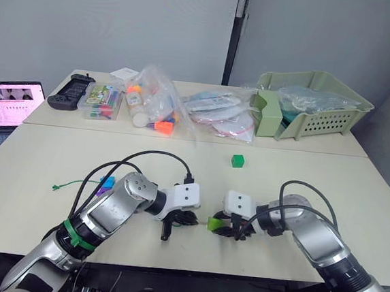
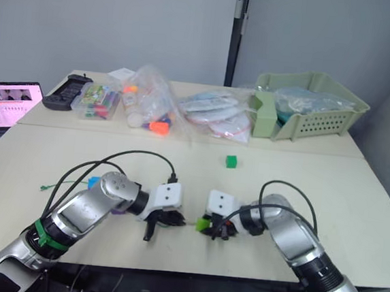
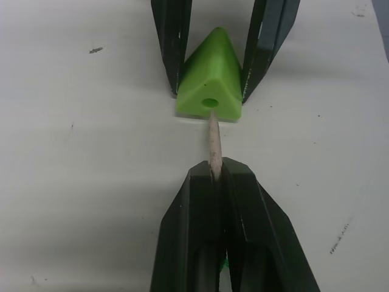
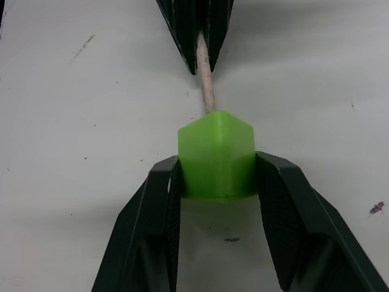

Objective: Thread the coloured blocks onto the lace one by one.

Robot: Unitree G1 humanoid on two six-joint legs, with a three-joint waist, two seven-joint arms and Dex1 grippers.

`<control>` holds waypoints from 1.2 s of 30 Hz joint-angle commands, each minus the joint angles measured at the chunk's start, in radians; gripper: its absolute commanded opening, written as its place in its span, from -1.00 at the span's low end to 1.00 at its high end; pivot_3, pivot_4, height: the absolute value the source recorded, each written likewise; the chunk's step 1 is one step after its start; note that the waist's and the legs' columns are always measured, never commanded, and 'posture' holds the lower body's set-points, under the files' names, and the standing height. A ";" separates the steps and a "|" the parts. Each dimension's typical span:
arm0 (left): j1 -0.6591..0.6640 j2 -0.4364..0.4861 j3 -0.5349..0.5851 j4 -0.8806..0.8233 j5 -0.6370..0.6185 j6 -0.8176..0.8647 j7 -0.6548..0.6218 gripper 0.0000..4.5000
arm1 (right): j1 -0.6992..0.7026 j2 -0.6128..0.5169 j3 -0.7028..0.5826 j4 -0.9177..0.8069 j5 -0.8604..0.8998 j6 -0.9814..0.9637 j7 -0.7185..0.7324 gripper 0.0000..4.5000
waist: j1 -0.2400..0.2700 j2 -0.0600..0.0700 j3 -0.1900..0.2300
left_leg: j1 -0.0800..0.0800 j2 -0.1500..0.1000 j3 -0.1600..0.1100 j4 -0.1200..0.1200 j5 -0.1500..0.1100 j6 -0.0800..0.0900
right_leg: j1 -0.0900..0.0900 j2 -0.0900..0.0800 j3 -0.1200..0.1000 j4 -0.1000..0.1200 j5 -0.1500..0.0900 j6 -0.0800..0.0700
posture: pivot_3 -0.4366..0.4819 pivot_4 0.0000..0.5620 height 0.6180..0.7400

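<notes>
While the left gripper (image 3: 217, 176) pinches the lace (image 1: 75, 185) by its pale tip (image 3: 213, 143), that tip points straight at the hole of the light green block (image 3: 211, 82), clamped just ahead by the right gripper (image 4: 216, 176).

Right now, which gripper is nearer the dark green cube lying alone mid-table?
Right. The right gripper sits just below the dark green cube; the left gripper lies farther left.

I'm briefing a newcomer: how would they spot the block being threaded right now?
On the near table, look between the two grippers. The light green triangular block sits clamped in the right gripper, hole facing the lace tip. The other green block is darker, cube-shaped and lies alone.
</notes>
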 commanded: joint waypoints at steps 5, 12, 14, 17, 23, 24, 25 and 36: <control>-0.040 -0.055 -0.032 -0.010 -0.007 -0.021 0.008 -1.00 | 0.009 0.012 0.038 -0.027 -0.012 0.036 -0.017 -0.41 | -0.001 0.000 0.000 | 0.000 0.000 0.000 0.000 0.000 0.000 | 0.000 0.000 0.000 0.000 0.000 0.000 | -0.05 -0.47 1.00; -0.057 -0.145 -0.068 0.063 -0.001 -0.045 0.040 -1.00 | 0.009 0.026 0.037 -0.046 -0.004 0.060 -0.033 -0.41 | 0.005 0.000 0.000 | 0.000 0.000 0.000 0.000 0.000 0.000 | 0.000 0.000 0.000 0.000 0.000 0.000 | -0.05 -0.47 1.00; -0.027 -0.185 -0.041 0.092 -0.030 -0.062 0.053 -1.00 | 0.009 0.031 0.034 -0.052 -0.003 0.068 -0.040 -0.41 | 0.008 0.001 -0.001 | 0.001 -0.001 0.000 0.001 0.000 0.000 | 0.002 -0.001 0.000 0.000 0.000 0.000 | -0.05 -0.47 1.00; 0.004 -0.202 0.010 0.100 -0.056 -0.093 0.051 -0.69 | 0.011 0.033 0.030 -0.055 -0.004 0.075 -0.045 -0.41 | 0.009 0.000 -0.001 | 0.006 -0.002 0.000 0.001 0.000 0.000 | 0.009 -0.002 -0.001 -0.002 0.000 0.000 | -0.05 -0.47 1.00; 0.020 -0.147 0.095 0.085 -0.081 -0.130 -0.001 0.11 | 0.023 0.024 0.026 -0.066 -0.004 0.082 -0.049 -0.41 | 0.006 0.000 -0.001 | 0.007 -0.002 0.000 0.001 0.000 0.000 | 0.011 -0.002 -0.002 -0.002 0.000 0.001 | -0.05 -0.47 1.00; 0.024 -0.128 0.105 0.082 -0.090 -0.136 -0.015 0.13 | 0.025 0.022 0.026 -0.068 -0.003 0.082 -0.049 -0.41 | 0.004 0.001 -0.001 | 0.007 -0.002 -0.001 0.001 0.000 0.000 | 0.011 -0.002 -0.002 -0.002 0.000 0.000 | -0.05 -0.47 1.00; 0.029 -0.110 0.114 0.080 -0.097 -0.142 -0.028 0.13 | 0.027 0.021 0.025 -0.069 -0.002 0.083 -0.049 -0.41 | 0.001 0.001 -0.001 | 0.007 -0.002 -0.001 0.001 0.000 0.000 | 0.009 -0.002 -0.001 -0.002 0.000 0.001 | -0.05 -0.47 1.00; 0.083 -0.013 0.137 0.163 -0.091 -0.267 -0.061 0.13 | 0.031 -0.002 0.024 -0.076 0.008 0.090 -0.046 -0.41 | 0.006 0.000 -0.001 | 0.005 -0.002 -0.001 -0.001 0.000 0.000 | 0.007 -0.002 -0.001 -0.002 0.000 0.000 | -0.05 -0.47 1.00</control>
